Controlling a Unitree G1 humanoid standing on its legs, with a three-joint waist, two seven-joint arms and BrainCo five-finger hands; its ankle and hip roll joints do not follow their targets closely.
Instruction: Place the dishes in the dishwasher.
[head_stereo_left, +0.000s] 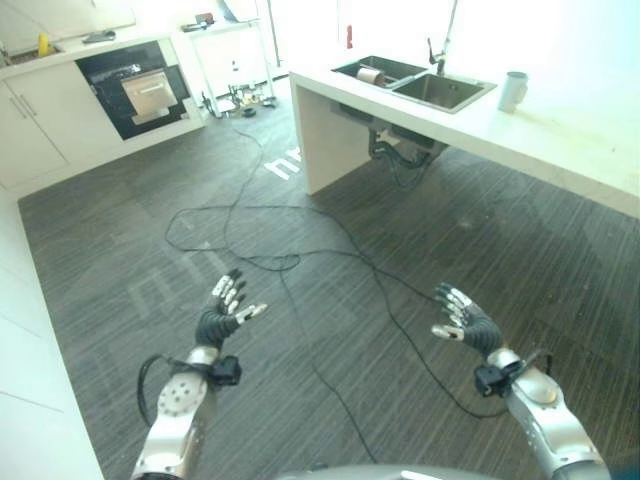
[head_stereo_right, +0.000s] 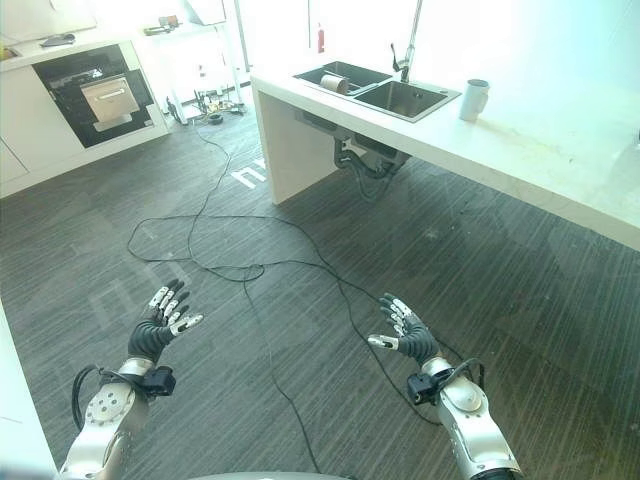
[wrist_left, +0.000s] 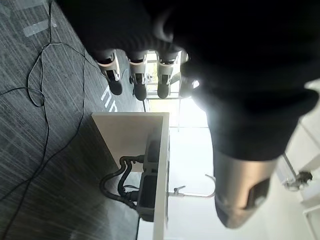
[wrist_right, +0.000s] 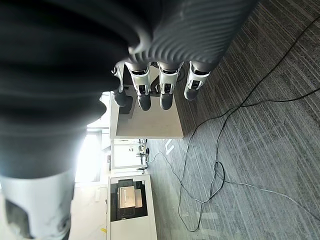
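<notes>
Both of my hands hang empty over the dark wood floor, far from the counter. The left hand (head_stereo_left: 222, 312) is open with fingers spread, and so is the right hand (head_stereo_left: 463, 320). A white mug (head_stereo_left: 512, 90) stands on the white counter (head_stereo_left: 560, 140) to the right of the steel sink (head_stereo_left: 440, 92). A cylindrical dish (head_stereo_left: 370, 75) lies on its side in the sink's left basin. In the left wrist view my fingers (wrist_left: 137, 82) point toward the counter's end. A dark built-in appliance (head_stereo_left: 135, 88) with a silver handle sits in the far-left cabinets.
Black cables (head_stereo_left: 290, 262) loop across the floor between me and the counter. Pipes (head_stereo_left: 400, 155) hang under the sink. A white stand (head_stereo_left: 235, 60) with clutter at its base is at the back. White cabinets (head_stereo_left: 30, 130) line the left wall.
</notes>
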